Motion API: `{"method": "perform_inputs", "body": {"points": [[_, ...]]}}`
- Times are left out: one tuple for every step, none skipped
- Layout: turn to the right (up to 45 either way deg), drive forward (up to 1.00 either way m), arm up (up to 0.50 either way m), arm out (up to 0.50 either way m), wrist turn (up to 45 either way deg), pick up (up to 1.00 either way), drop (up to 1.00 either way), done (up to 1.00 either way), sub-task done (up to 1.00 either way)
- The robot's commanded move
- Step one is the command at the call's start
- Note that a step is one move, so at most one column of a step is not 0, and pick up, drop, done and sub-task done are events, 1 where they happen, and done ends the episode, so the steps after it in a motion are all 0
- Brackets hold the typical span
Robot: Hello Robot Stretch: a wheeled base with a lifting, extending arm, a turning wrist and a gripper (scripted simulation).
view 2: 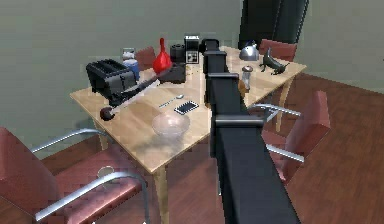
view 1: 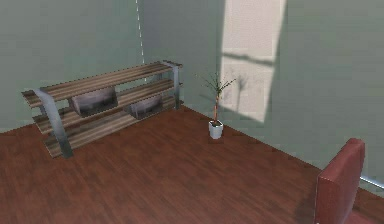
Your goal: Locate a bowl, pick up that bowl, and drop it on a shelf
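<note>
Counter [view 2: 135,140] is carrying plenty of clutter, with red chairs [view 2: 310,115] crowding its sides. Low slatted shelf [view 1: 110,82] is standing against the wall in the forward view; its top board is looking like the natural drop spot. Arm [view 2: 235,140] is reaching out across the counter. Black toaster [view 2: 108,75] is sitting at the counter's left end, and a red vase [view 2: 162,57] is standing farther back. Bowl [view 2: 170,124], clear and glassy, is sitting on the counter near the close edge, just left of the arm. Tool [view 2: 175,68] is sitting out among the clutter, beyond the bowl. I can't tell whether its fingers are apart or together, or whether it's holding anything.

Step in hand, I'm guessing: getting onto the bowl. Doing it well means bringing the tool in line with the bowl, coming down on the rim and staying clear of the small bits beside it.
</note>
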Motion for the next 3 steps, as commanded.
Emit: {"method": "perform_inputs", "body": {"points": [[0.0,0.00,0.00,0.00,45.0,0.00,0.00,0.00,0.00],[0.0,0.00,0.00,0.00,36.0,0.00,0.00,0.00,0.00],[0.0,0.00,-0.24,0.00,0.0,0.00,0.00,0.00,0.00]]}}
